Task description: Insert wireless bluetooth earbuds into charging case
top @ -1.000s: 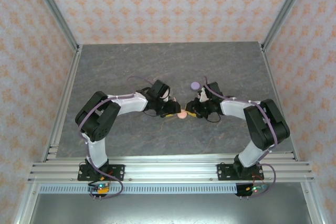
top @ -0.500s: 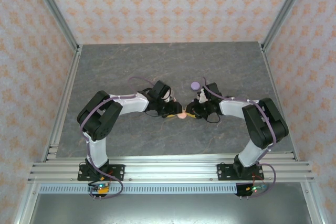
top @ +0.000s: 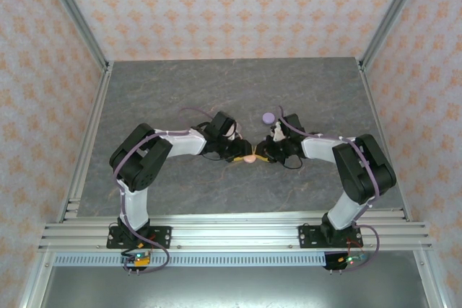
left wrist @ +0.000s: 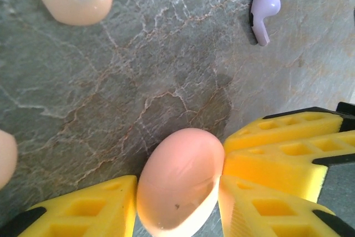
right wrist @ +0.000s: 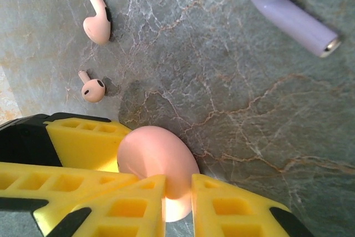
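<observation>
Both pincers are on the pink charging case [top: 249, 158], mid-table [top: 180, 84]. The left pincer [left wrist: 176, 195] clamps the case body across its width, pads touching both sides. I read that as the anchor so it can't skid. Opposite it, the right pincer [right wrist: 177, 186] has narrow jaws nipping a thin edge of the same case, probably the lid lip, set up to pry it open. I can't confirm a seam from these views.

All visible buds lie loose on the table, none seated. The two salmon-pink earbuds [right wrist: 97, 20] are near the pink charging case but apart from it. A lilac earbud [right wrist: 285, 4] is also near, clear of both pincers. The lilac case [top: 268, 117] sits just behind the pink one, untouched.

Judgement: early stage, the case has to open first.
</observation>
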### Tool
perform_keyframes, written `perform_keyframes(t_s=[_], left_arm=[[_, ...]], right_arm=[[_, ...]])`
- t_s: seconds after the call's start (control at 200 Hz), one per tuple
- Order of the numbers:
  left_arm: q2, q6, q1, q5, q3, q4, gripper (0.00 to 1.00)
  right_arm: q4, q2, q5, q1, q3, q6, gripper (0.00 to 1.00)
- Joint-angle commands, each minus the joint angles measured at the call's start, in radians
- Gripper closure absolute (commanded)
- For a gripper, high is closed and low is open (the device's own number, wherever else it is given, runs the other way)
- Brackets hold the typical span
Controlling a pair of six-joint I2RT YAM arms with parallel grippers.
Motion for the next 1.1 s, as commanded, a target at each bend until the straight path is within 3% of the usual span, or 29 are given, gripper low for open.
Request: perform_keyframes(t_s=[0.0, 0.506, 0.771, 1.096], left_arm=[[0.015, -0.026, -0.011, 0.027, -0.019, 0.052, 0.57], [-0.06, -0.053, -0.009, -0.014, -0.048, 0.073, 0.77], [-0.146, -0.097, 0.027, -0.028, -0.104, 0.149, 0.8], [-0.151, -0.082, 0.046, -0.002, -0.101, 0.172, 0.8]], right_arm=[[0.014, 0.028, 0.014, 0.006, -0.029, 0.013, 0.81], [-0.001, -0.025, 0.043, 0.006, -0.033, 0.026, 0.78], [-0.026, -0.147, 0.059, -0.028, -0.031, 0.032, 0.71], [-0.044, -0.199, -0.027, -0.09, -0.018, -0.008, 0.68]])
